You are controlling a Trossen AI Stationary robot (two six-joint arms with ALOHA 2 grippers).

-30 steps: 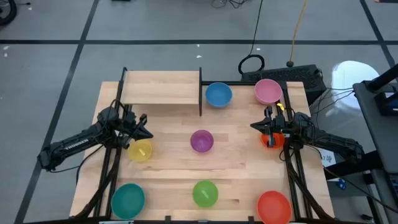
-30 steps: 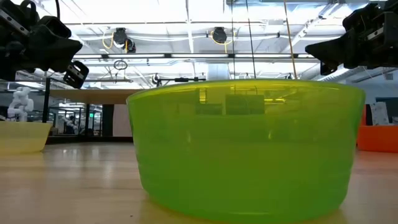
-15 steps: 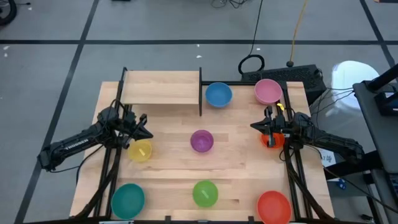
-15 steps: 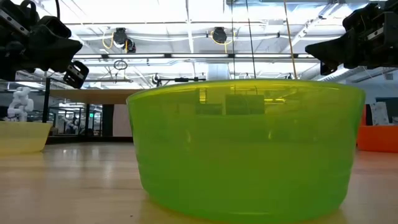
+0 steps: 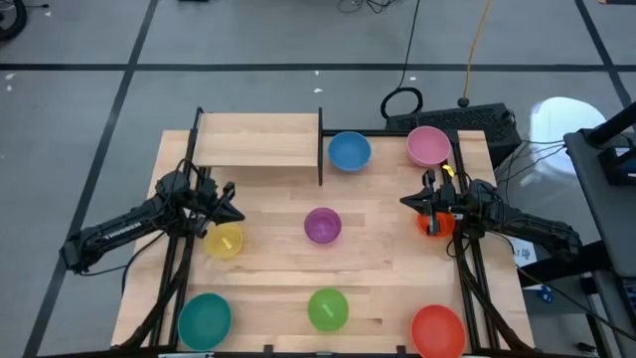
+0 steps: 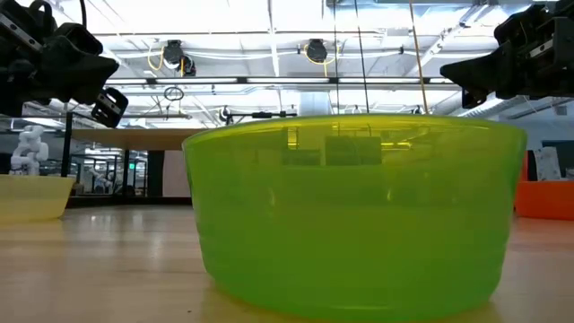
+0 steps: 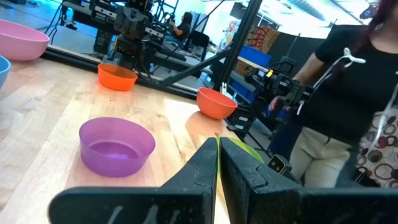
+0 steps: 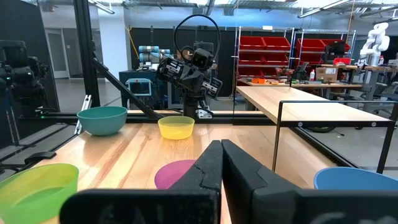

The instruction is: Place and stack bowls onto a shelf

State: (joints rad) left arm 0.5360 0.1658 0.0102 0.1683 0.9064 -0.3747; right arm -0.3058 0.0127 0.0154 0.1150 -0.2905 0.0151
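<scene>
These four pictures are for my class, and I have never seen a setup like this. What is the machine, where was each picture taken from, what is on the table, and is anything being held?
It is a robot with two dark arms at a wooden table. One picture looks straight down, one looks level across the tabletop, and one comes from a camera on each wrist.

From above, the left gripper hovers by the yellow bowl, and the right gripper by the orange bowl. Both are shut and hold nothing.

Eight bowls sit apart on the table: also blue, pink, purple, teal, green and red. The green one fills the level picture because it is nearest that camera.

The shelf, a small raised wooden platform at the far left corner, has no bowl on it yet. A person stands beyond the table in the left wrist picture.
</scene>
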